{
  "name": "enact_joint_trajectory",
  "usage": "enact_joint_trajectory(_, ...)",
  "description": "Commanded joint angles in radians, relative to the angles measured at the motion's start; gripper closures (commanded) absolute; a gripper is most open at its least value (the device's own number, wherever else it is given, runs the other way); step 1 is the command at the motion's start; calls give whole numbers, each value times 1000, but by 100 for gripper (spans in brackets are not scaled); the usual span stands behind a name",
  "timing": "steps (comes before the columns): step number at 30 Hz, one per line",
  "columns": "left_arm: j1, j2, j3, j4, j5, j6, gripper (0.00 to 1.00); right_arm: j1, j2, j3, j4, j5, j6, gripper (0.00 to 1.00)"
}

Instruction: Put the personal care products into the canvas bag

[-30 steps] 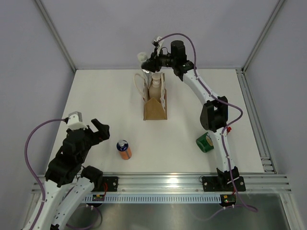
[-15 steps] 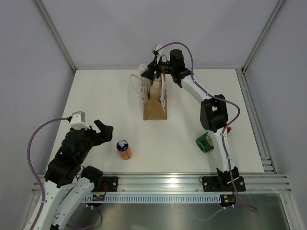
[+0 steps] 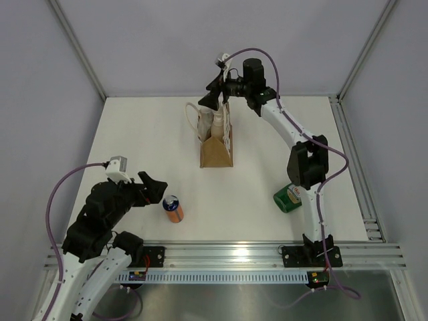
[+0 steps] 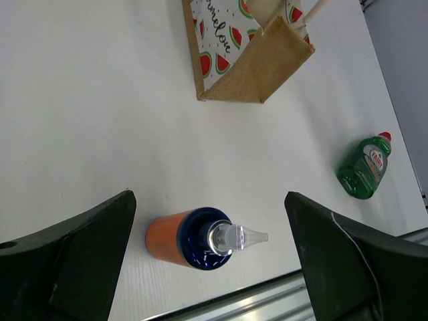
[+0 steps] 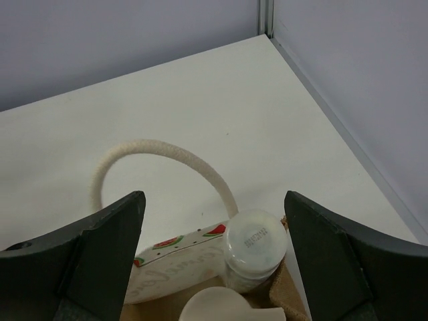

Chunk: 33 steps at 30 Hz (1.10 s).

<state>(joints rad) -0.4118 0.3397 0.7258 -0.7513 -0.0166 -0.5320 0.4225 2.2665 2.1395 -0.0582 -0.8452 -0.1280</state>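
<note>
Fingers [image 4: 73, 254] spread, left gripper [image 4: 208, 199] hung near an orange bottle [image 4: 170, 241], right gripper [image 5: 214, 197] over the bag [image 4: 261, 67], tube cap [image 5: 255, 242] plain only from its wrist.

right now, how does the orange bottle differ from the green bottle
Colour: the orange bottle has a dark blue top; the green bottle has a red cap.
Pose: the orange bottle stands upright; the green bottle seems to lie on its side.
Place: the orange bottle is by the left gripper; the green bottle further right.
Both rest on the table, outside the canvas bag.
</note>
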Motion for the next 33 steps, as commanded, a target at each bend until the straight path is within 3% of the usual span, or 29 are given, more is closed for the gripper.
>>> enact_joint_trajectory(1, 2, -2, -5, -29, 55, -42, 1, -30, -188, 76, -110, -61, -10, 5)
enact_joint_trajectory(5, 2, 8, -26, -63, 27, -95, 1, -70, -348, -2, -262, -127, -13, 3)
enact_joint_trajectory(8, 1, 36, -23, -63, 70, -88, 1, -103, -485, -233, -304, -192, -68, 1)
enact_joint_trajectory(17, 1, 45, 21, -69, 139, 7, 1, -117, -755, -628, -545, -216, -272, 0)
enact_joint_trajectory(25, -8, 168, 61, -129, 113, -97, 1, -136, -860, -750, -562, -204, -254, 1)
enact_joint_trajectory(33, -157, 277, 47, -149, -14, -230, 1, -180, -878, -806, -503, -218, -183, 0)
